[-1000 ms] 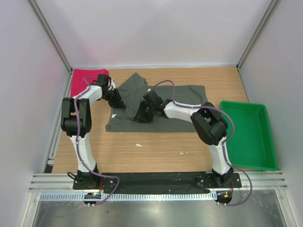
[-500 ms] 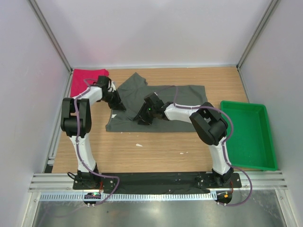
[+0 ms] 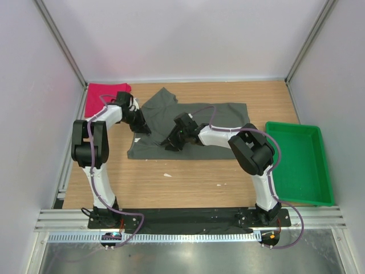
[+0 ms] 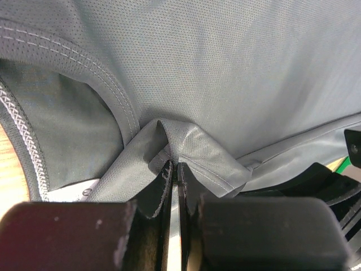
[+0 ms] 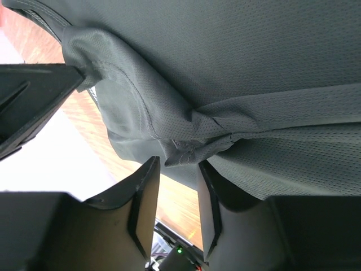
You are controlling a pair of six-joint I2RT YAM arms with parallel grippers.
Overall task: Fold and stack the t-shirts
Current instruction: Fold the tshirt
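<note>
Wooden table [image 3: 188, 177] with green tray [image 3: 296, 162] at right. Mid-table, right gripper [image 3: 173, 142] is closing on a bunched fold of the grey t-shirt [image 3: 225, 123]; left gripper [image 3: 142, 128] is clenched on its collar-side fold. Red t-shirt [image 3: 100, 97] lies in the far left corner, apart from the grey one.

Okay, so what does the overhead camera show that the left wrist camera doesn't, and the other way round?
Only the overhead view shows the pinkish-red t-shirt at the far left corner of the table. Only the left wrist view shows the left gripper pinched shut on a raised fold of fabric. Both views show the dark grey t-shirt.
</note>
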